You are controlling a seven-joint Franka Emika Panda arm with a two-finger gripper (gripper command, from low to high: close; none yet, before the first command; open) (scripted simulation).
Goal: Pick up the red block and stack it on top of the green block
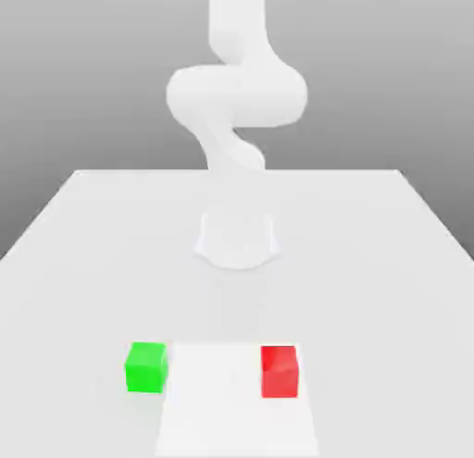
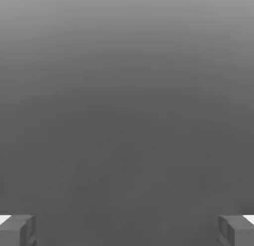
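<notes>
The red block (image 1: 280, 371) rests on the white table (image 1: 111, 262) near the front, on the exterior view's right. Level with it on the exterior view's left sits the green block (image 1: 146, 366), about three block widths away. In the hand view my gripper (image 2: 127, 230) is open. Its two grey fingertips (image 2: 19, 230) show far apart at the picture's corners, with nothing between them. Neither block appears in the hand view, which shows only a plain grey backdrop. I cannot make out the fingers in the exterior view.
The arm's white base (image 1: 237, 239) stands mid-table, with its links (image 1: 236, 95) curling up behind it. A brighter white rectangular shape (image 1: 231, 410) spans the front between the blocks, and the red block overlaps its corner.
</notes>
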